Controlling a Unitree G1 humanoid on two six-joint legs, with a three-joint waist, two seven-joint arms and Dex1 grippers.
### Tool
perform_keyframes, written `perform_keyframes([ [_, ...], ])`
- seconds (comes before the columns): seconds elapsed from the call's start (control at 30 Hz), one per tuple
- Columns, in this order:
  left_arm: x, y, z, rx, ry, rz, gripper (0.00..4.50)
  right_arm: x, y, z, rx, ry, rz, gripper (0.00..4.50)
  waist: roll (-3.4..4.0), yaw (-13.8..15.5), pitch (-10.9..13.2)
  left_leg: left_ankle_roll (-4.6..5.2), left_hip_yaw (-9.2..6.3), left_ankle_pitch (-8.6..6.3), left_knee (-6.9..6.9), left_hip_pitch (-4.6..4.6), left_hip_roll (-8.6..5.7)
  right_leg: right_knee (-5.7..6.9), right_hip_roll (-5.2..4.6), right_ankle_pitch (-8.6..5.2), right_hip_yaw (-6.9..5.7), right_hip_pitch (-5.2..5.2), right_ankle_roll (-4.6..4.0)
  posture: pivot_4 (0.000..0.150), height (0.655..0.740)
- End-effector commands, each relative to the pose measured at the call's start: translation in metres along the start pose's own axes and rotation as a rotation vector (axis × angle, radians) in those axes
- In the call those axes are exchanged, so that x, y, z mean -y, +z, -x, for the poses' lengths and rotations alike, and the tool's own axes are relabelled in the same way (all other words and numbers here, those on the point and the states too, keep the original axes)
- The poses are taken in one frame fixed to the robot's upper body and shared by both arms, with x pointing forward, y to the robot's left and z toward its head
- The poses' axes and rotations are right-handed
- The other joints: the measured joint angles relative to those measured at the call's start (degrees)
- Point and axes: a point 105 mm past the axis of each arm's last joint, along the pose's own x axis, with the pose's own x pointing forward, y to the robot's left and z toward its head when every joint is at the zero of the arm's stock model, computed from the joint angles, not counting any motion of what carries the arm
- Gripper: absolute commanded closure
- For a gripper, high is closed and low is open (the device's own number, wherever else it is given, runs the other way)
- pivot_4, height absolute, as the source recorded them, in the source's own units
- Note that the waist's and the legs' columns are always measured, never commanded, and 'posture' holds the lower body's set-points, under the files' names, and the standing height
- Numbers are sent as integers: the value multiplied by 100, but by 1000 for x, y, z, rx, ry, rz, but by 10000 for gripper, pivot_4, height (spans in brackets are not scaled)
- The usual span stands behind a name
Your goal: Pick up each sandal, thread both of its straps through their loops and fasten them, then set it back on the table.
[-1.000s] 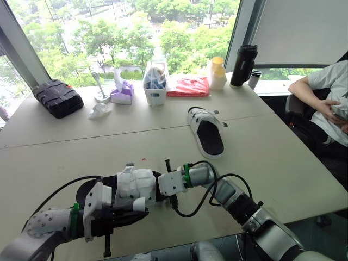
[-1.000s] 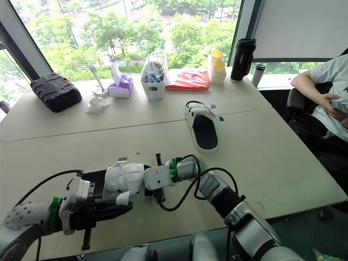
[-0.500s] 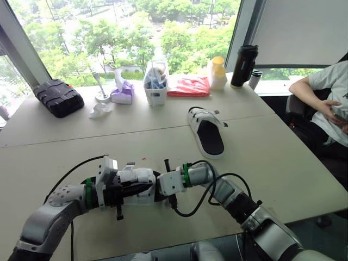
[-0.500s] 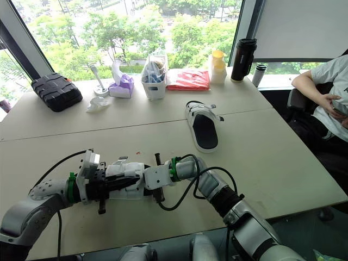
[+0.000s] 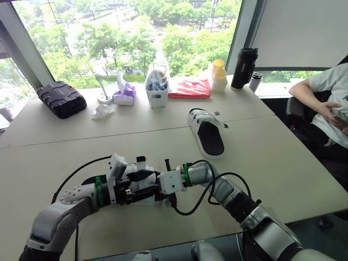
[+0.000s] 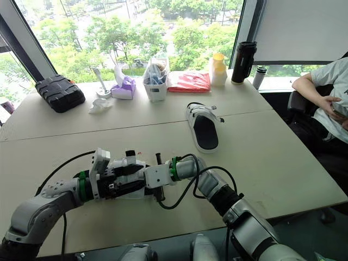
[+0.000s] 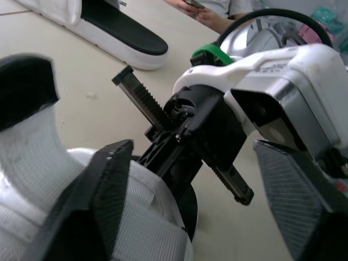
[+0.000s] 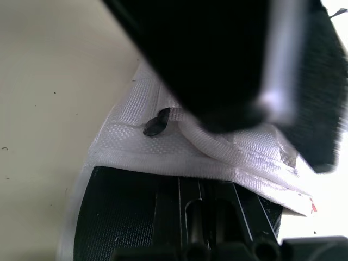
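Observation:
The near sandal (image 7: 32,185), white mesh straps on a black sole, lies low over the table (image 5: 283,163) in front of me. My right gripper (image 5: 161,186) is shut on its right end, the black fingers pressed into the strap. My left gripper (image 7: 190,149) is open, its two fingers (image 7: 111,185) spread wide either side of the strap and the right gripper's tip. In the left eye view the left gripper (image 5: 140,182) sits over the sandal from the left. The second sandal (image 5: 207,133) lies flat further back, right of centre, its straps toward the far end.
Along the window edge stand a black case (image 5: 61,99), a purple tissue box (image 5: 124,97), a white bin (image 5: 156,87), a red packet (image 5: 188,88), a yellow bottle (image 5: 218,73) and a black flask (image 5: 242,66). A person (image 5: 326,103) sits at the table's right.
My left gripper has opened and let go of the strap it was shut on. The left arm has shifted inward along the sandal. The right gripper has stayed in place.

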Motion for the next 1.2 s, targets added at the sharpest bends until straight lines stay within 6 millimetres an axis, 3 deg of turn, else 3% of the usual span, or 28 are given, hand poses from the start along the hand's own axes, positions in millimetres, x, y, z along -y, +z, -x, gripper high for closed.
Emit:
perform_keyframes([
  [0.03,-8,1,-2,-14,56,5,306,-21,-16,-6,-65,82,-40,45000,1,-1,0,0,0,0,0,0,0,0,0,0,0,0,0,1500,7400],
  [0.17,-17,8,-9,-23,104,-29,306,-21,-16,-7,-64,81,-39,45000,0,-1,0,0,-1,0,1,0,0,2,0,1,0,0,0,1500,7400],
  [0.33,-25,35,-13,56,125,-55,306,-20,-16,-8,-61,80,-39,45000,1,2,0,-1,-3,1,1,-1,0,2,0,2,-1,-1,1,1500,7400],
  [0.47,-20,90,-7,277,70,-3,306,-20,-15,-10,-56,79,-38,45000,-9,1,6,-3,-7,2,3,-6,0,1,0,2,-4,-4,2,1500,7400],
  [0.63,-24,123,1,356,69,30,306,-20,-14,-11,-50,78,-36,45000,-9,-32,5,-5,-5,2,-7,-7,0,-2,0,14,-4,-11,23,1500,7400],
  [0.73,-27,117,3,256,81,-10,306,-19,-13,-12,-48,77,-35,45000,-10,-55,6,-9,-5,4,-9,-9,0,-3,2,14,-3,-15,24,1500,7400],
  [0.87,-49,74,19,-21,144,-118,306,-18,-13,-13,-45,75,-33,45000,0,-116,10,-12,-4,6,-15,-10,1,-2,6,5,1,-21,10,1500,7400],
  [1.0,-58,51,29,-131,122,-94,306,-18,-13,-14,-45,72,-36,45000,-5,-118,15,-12,-4,5,-14,-15,1,-2,6,2,-1,-24,4,1500,7400],
  [1.2,-59,42,25,-179,78,-90,306,-18,-14,-13,-49,67,-43,45000,-9,-128,18,-11,-5,5,-15,-18,1,-2,4,2,0,-28,4,1500,7400],
])
